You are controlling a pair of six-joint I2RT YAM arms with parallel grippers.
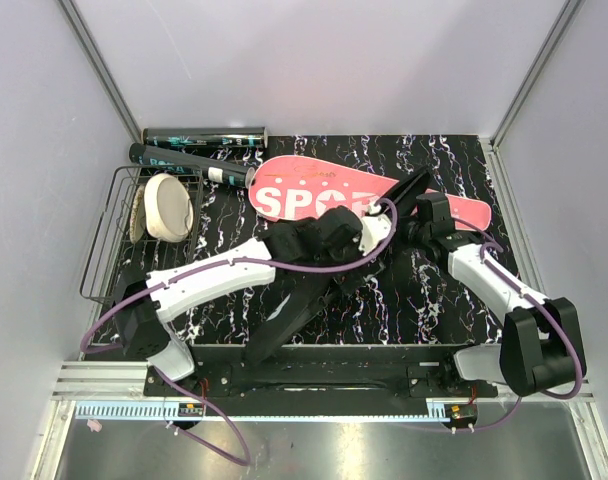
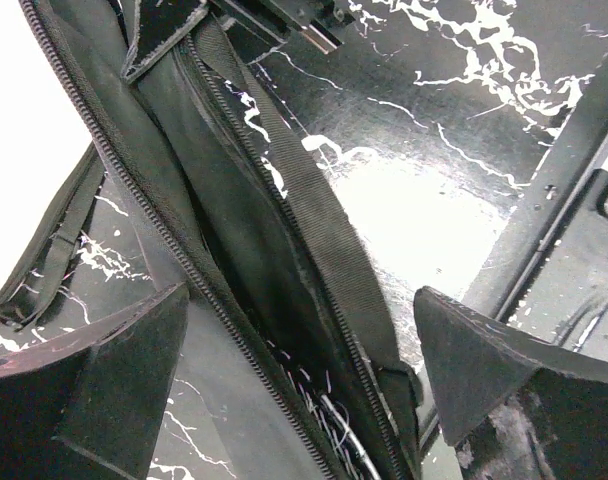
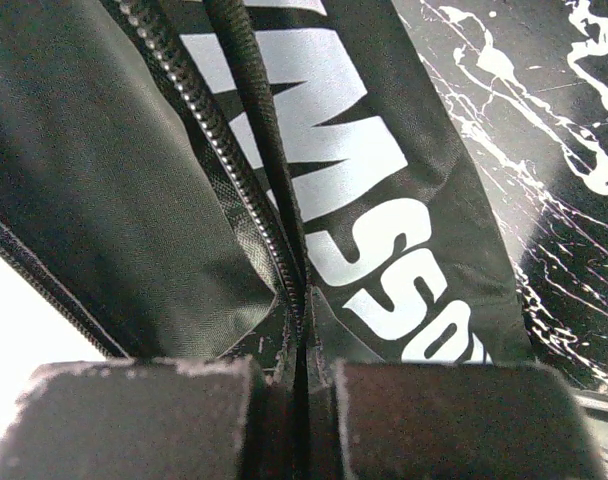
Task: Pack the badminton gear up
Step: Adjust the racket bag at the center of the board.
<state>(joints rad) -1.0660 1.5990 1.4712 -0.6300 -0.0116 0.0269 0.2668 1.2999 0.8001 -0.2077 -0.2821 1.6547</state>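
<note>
The black bag lies slantwise across the middle of the table, its zipper open. The left gripper hangs over that opening with its fingers spread wide, holding nothing. The right gripper is pressed together, pinching the bag's zipper edge beside the white lettering. Behind both lies the pink case, and the dark tube rests along the back wall.

One bag, one case — one basket, two discs.
</note>
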